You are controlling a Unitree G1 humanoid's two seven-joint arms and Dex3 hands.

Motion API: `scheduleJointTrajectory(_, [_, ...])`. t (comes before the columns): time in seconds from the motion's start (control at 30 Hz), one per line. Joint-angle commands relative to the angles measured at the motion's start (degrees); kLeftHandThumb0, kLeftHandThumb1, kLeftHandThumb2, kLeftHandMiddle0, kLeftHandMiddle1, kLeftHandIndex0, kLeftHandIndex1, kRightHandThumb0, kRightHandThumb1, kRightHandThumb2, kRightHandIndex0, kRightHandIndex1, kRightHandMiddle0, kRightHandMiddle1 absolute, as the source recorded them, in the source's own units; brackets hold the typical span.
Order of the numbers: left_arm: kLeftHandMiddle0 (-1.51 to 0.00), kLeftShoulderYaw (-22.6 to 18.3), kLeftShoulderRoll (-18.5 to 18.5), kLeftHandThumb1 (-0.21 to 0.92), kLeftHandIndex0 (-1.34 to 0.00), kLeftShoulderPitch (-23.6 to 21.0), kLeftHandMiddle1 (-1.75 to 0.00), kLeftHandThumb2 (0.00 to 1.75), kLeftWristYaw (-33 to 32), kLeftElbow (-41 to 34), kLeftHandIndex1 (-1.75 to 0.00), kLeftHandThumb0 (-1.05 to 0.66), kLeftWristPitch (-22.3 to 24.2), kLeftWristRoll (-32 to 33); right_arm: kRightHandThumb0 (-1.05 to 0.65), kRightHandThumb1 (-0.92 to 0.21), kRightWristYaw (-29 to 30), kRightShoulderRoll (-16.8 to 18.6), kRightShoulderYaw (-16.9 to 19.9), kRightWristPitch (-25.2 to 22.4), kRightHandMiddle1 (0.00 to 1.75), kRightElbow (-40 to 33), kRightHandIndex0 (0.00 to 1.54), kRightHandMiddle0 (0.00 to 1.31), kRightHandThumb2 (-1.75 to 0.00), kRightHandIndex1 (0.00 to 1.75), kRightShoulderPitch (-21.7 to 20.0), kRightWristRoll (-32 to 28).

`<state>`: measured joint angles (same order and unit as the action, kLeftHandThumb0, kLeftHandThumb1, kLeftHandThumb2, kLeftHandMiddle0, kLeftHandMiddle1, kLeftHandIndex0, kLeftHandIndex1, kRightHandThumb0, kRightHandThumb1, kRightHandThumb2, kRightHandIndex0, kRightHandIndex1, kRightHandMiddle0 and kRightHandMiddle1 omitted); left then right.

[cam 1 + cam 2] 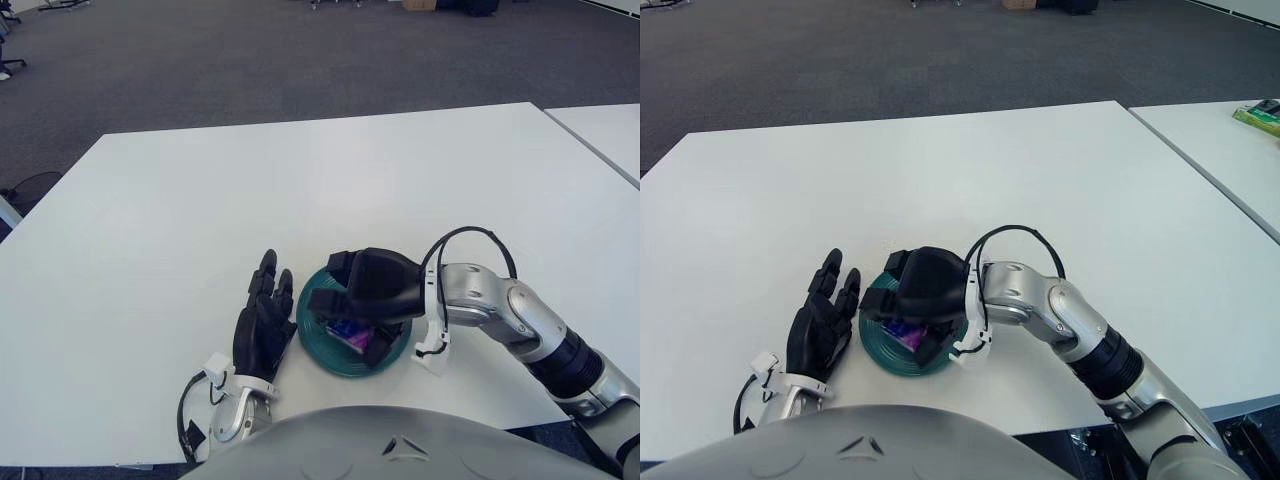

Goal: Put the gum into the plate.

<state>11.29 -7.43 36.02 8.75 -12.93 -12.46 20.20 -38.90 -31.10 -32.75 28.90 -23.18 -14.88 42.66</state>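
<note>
A dark green plate (330,364) sits on the white table (300,190) near its front edge. My right hand (352,322) is low over the plate, palm down. Its fingers are curled around a small purple gum pack (350,336), which shows between finger and thumb just above the plate's inside. Whether the pack touches the plate is hidden by the hand. My left hand (264,322) shows just left of the plate, fingers straight and holding nothing. The plate rim also shows in the right eye view (878,350).
A second white table (610,135) stands at the right across a narrow gap, with a green object (1260,118) on it. Dark carpet lies beyond the table's far edge. My right forearm (520,325) crosses the table's front right part.
</note>
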Motion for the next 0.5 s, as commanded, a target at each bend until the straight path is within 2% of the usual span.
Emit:
scheduleJointTrajectory(0.0, [-0.01,-0.12,-1.49,0.92,-0.04,0.50,0.00,1.09,-0.68,0.72,-0.02,-1.05,1.30,1.31,-0.96,-0.92,-4.82,-0.01,0.99,-4.92,0.50,-1.22,0.32,0.00,-1.07,0.27,0.54,-4.07])
scheduleJointTrajectory(0.03, [-0.01,-0.07,-1.60,0.92,-0.04,0.50,-0.01,1.10,-1.01,0.66,-0.02,-1.05,1.35,1.28,-0.98,-0.92,-5.81,-0.07,1.20,-6.12,0.44,-1.37,0.30,0.00,-1.09,0.18,0.73,-5.08])
scheduleJointTrajectory(0.17, [-0.03,0.06,-1.60,0.92,-0.05,0.43,-0.01,1.13,-1.87,0.66,-0.03,-1.05,1.08,0.47,-1.02,-0.92,-7.12,-0.09,2.30,-9.54,0.34,-1.54,0.23,0.00,-1.12,0.04,2.33,-8.25])
scheduleJointTrajectory(0.47, [-0.03,0.36,-0.72,0.92,-0.04,0.19,-0.01,1.16,-2.69,0.13,-0.04,-1.05,1.55,-1.33,-1.05,-0.92,-5.69,1.07,3.56,-12.24,0.26,-0.47,0.14,0.00,-1.06,0.00,4.36,-11.88])
